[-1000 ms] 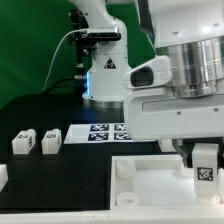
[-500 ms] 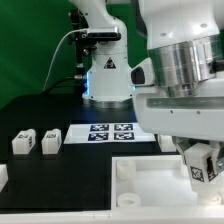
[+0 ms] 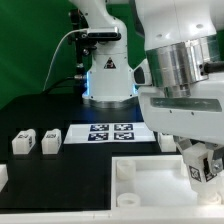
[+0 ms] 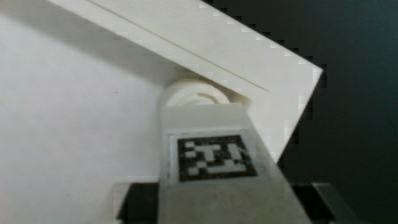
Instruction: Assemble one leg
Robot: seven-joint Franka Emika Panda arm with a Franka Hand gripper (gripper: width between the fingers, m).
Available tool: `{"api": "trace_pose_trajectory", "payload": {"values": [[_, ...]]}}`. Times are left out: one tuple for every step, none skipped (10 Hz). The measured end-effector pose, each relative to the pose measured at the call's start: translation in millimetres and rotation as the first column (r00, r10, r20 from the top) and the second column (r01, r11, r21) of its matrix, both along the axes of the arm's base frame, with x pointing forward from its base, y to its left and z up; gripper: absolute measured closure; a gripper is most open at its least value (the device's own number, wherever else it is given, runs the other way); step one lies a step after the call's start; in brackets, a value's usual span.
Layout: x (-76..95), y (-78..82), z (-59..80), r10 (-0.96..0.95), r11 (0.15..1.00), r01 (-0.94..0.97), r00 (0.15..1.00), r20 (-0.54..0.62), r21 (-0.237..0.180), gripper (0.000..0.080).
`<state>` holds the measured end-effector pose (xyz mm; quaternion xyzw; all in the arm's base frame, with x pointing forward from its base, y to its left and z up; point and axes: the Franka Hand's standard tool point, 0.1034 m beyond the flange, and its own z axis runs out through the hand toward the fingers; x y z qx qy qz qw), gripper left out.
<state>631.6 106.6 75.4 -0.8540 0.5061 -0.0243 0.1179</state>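
My gripper point(image 3: 202, 163) is shut on a leg point(image 3: 197, 172), a small white block with a black-and-white tag, and holds it over the large white tray-like piece point(image 3: 150, 180) at the exterior view's right. In the wrist view the held leg point(image 4: 217, 150) sits between my dark fingers point(image 4: 143, 200) and points at a round corner socket point(image 4: 199, 97) of the tray-like piece point(image 4: 71, 110). Two more legs point(image 3: 23, 142) point(image 3: 50, 140) lie on the black table at the exterior view's left.
The marker board point(image 3: 108, 132) lies flat behind the tray-like piece. The arm's base point(image 3: 105, 75) stands at the back. Another white part point(image 3: 3, 176) shows at the left edge. A raised socket point(image 3: 125, 169) sits at the tray's near left corner.
The gripper has stayed in about the same place with the leg, but has tilted.
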Motion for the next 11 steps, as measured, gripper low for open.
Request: {"api": "trace_pose_trajectory", "payload": {"values": [[0.0,0.0,0.0,0.000,1.000,0.000,1.000,0.000,0.000,0.0503],[0.0,0.0,0.0,0.000,1.000,0.000,1.000,0.000,0.000,0.0503],[0.0,0.0,0.0,0.000,1.000,0.000,1.000,0.000,0.000,0.0503],[0.0,0.0,0.0,0.000,1.000,0.000,1.000,0.000,0.000,0.0503],[0.0,0.0,0.0,0.000,1.000,0.000,1.000,0.000,0.000,0.0427],[-0.4,0.2,-0.9,-0.067,0.998,0.067,0.998,-0.012,0.014,0.0427],[-0.8,5.1,-1.9,-0.143,0.989,0.144,0.989,-0.025,0.030,0.0290],[0.0,5.4,0.8,0.027,1.000,-0.027,1.000,0.013,0.001,0.0179],[-0.1,7.4,3.0,0.168,0.985,-0.167,0.985,0.034,-0.032,0.0159],[0.1,10.7,4.8,0.301,0.952,-0.298,0.952,0.051,-0.070,0.0159],[0.1,7.9,3.1,0.420,0.905,-0.413,0.906,0.061,-0.099,0.0151]]}}
